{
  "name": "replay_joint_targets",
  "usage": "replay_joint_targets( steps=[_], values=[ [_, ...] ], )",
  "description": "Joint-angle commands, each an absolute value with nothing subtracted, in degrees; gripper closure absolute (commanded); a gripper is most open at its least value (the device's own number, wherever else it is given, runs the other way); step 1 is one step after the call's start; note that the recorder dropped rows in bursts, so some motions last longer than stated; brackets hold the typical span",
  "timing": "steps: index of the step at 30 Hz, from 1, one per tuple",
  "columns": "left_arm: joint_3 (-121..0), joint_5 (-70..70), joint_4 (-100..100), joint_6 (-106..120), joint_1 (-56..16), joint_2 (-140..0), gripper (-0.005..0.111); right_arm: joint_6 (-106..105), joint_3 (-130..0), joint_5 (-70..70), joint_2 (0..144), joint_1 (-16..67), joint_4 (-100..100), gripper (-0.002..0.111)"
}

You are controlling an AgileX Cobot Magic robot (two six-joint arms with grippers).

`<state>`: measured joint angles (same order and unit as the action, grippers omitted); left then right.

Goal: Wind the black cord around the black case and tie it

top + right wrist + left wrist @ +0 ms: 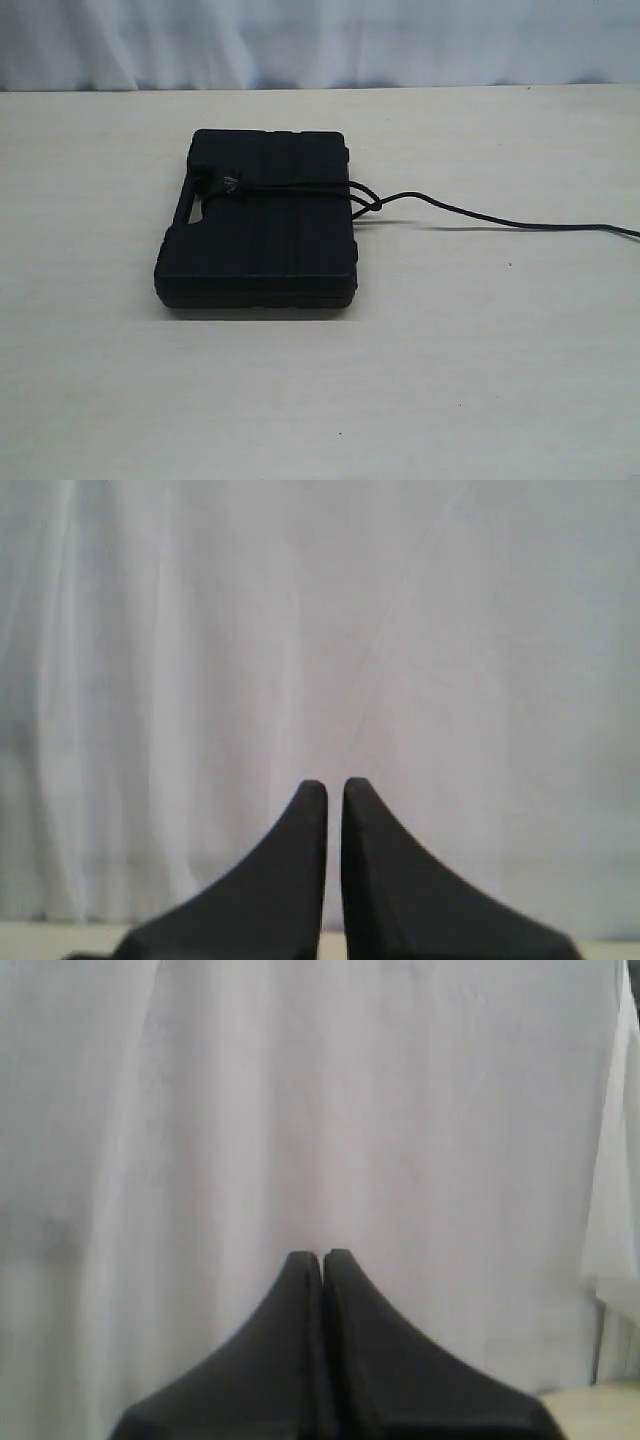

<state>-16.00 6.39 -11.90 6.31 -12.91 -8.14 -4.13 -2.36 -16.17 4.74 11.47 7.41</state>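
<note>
Both grippers point level at the white curtain (320, 40), with only a sliver of surface in their wrist views. Left gripper (321, 1256) has its jaws pressed together on nothing. Right gripper (334, 786) is likewise closed and empty, a hairline gap between its tips. The curtain hangs behind a pale, wood-toned surface (320, 400). The black case (260, 235) lies flat near the middle, its slot handle on the left in the exterior view. The black cord (290, 192) crosses the ribbed lid, knots at the case's right edge, and trails off to the right.
</note>
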Motion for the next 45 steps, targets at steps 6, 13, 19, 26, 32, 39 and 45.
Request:
replay_joint_targets(
  steps=[6, 13, 19, 26, 32, 39, 45],
  values=[
    [0.0, -14.92, -10.16, 6.36, -1.65, 0.0, 0.107, -4.77, 0.0, 12.81, 0.0, 11.14, 5.56, 0.103],
    [0.0, -18.21, -6.07, 6.36, 6.47, 0.0, 0.107, -4.77, 0.0, 13.23, 0.0, 3.57, 5.56, 0.103],
    [0.0, -17.8, -2.1, 6.36, 6.59, 0.0, 0.107, -4.77, 0.0, 13.23, 0.0, -1.61, 5.56, 0.103],
    [0.0, -17.8, -2.1, 6.36, 6.59, 0.0, 0.107, -4.77, 0.0, 13.23, 0.0, -1.61, 5.56, 0.103],
    [0.0, -17.8, -2.1, 6.36, 6.59, 0.0, 0.107, -4.77, 0.0, 13.23, 0.0, -1.6, 5.56, 0.103],
    [0.0, -17.68, -2.08, 6.36, 6.59, 0.0, 0.107, -4.77, 0.0, 13.23, 0.0, -1.6, 5.56, 0.103],
    [0.0, -17.68, -2.08, 6.36, 6.59, 0.0, 0.107, -4.77, 0.0, 13.23, 0.0, -1.6, 5.56, 0.103]
  ],
)
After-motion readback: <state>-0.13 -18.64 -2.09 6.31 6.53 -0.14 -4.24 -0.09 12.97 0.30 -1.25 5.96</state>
